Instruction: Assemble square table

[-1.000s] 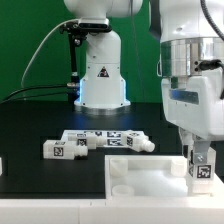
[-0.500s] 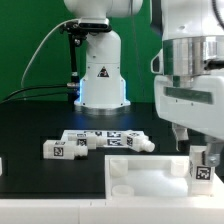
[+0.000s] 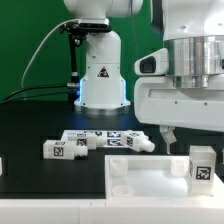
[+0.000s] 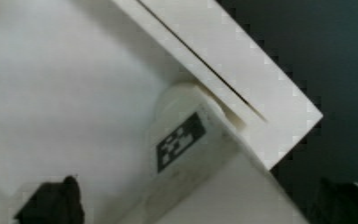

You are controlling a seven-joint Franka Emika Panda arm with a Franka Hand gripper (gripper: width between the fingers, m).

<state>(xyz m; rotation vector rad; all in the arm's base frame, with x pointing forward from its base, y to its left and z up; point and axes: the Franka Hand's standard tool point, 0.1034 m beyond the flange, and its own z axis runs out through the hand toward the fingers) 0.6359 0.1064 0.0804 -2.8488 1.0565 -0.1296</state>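
The white square table top point(image 3: 150, 178) lies flat at the front of the exterior view. One white leg point(image 3: 202, 166) with a black-and-white tag stands upright on its corner at the exterior view's right. My gripper point(image 3: 185, 135) hangs just above that leg, open and holding nothing. In the wrist view the leg point(image 4: 186, 143) stands on the top point(image 4: 60, 100) near its edge. It is below and between my two dark fingertips point(image 4: 51, 202), and the gripper point(image 4: 202, 208) is spread wide. Loose tagged legs point(image 3: 57, 149) point(image 3: 133, 143) lie on the black table behind the top.
The marker board point(image 3: 98, 133) lies on the black table between the loose legs. The big white robot base point(image 3: 100, 75) with a triangle mark stands at the back, with cables to the exterior view's left.
My gripper was closed around the upright leg a second ago. It has let go, and the hand has turned. The leg stays standing on the corner.
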